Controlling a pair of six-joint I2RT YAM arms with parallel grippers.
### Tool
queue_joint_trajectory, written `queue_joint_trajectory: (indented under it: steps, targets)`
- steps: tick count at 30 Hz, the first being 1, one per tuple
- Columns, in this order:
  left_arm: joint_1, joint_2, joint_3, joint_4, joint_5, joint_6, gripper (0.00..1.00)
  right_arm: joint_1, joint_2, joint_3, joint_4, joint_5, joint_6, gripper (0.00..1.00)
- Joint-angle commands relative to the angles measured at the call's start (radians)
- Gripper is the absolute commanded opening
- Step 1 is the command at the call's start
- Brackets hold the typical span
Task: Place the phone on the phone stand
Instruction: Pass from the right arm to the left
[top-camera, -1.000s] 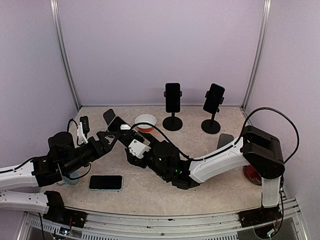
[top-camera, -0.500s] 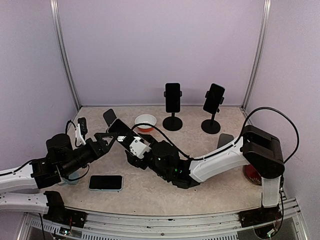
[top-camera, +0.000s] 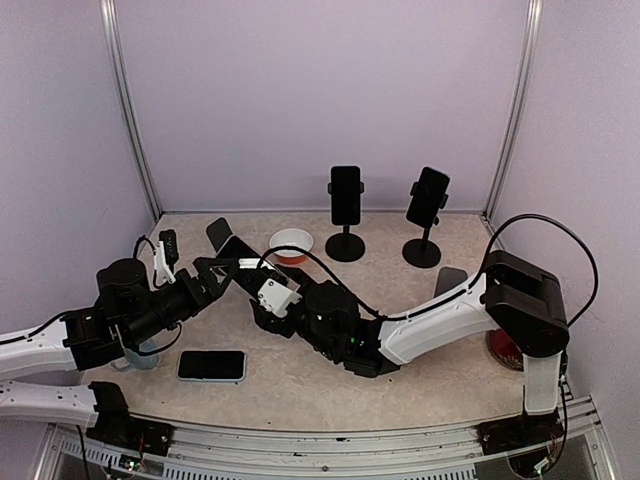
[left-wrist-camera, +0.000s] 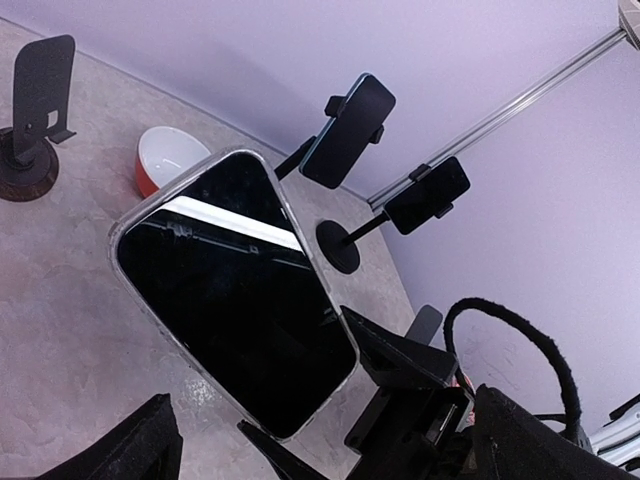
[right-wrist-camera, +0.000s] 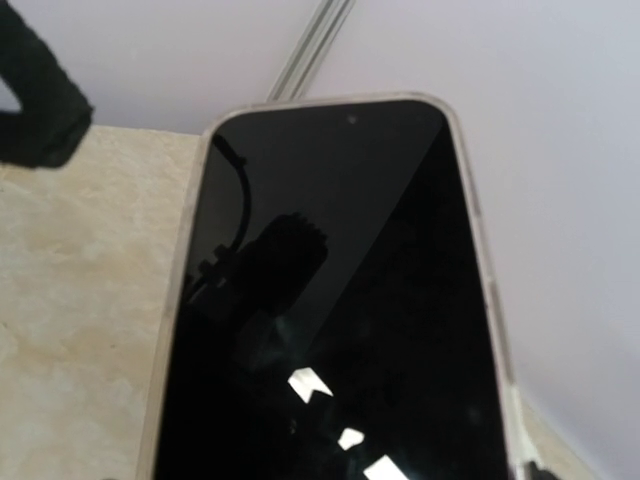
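Observation:
A phone (top-camera: 238, 250) with a dark screen and a clear case is held tilted above the table's left half. My right gripper (top-camera: 262, 280) is shut on its lower end; in the left wrist view its two black fingers (left-wrist-camera: 400, 355) pinch the lower end of the phone (left-wrist-camera: 235, 290). The phone (right-wrist-camera: 330, 320) fills the right wrist view and hides that gripper's fingers. My left gripper (top-camera: 220, 268) is open, close beside the phone, its fingers (left-wrist-camera: 140, 450) spread wide at either side. An empty black phone stand (top-camera: 218, 232) on a round base stands behind; it also shows in the left wrist view (left-wrist-camera: 40, 90).
A white and red bowl (top-camera: 291, 243) sits right of the empty stand. Two stands with phones (top-camera: 345, 195) (top-camera: 428, 197) stand at the back. Another phone (top-camera: 212, 365) lies flat at the front left. A second empty stand (top-camera: 450, 280) is at the right.
My left gripper has stayed almost in place beside the phone. The right gripper has kept its hold on the phone, which has barely moved.

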Motion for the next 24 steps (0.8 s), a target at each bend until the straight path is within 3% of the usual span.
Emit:
queue_joint_trajectory:
  steps: [1, 14, 20, 24]
  targets:
    - [0.019, 0.031, 0.042, -0.031, -0.018, -0.020, 0.99, 0.022, -0.009, 0.028, 0.146, 0.038, -0.079, 0.06]
    - [0.071, 0.028, 0.018, 0.025, 0.028, -0.078, 0.99, 0.076, 0.032, 0.013, 0.309, 0.121, -0.288, 0.05]
    - [0.070, 0.002, -0.009, 0.122, 0.068, -0.080, 0.99, 0.081, 0.048, 0.028, 0.279, 0.117, -0.276, 0.05]
    - [0.068, 0.028, 0.019, 0.078, 0.063, -0.076, 0.99, 0.083, 0.047, 0.029, 0.288, 0.120, -0.283, 0.05]
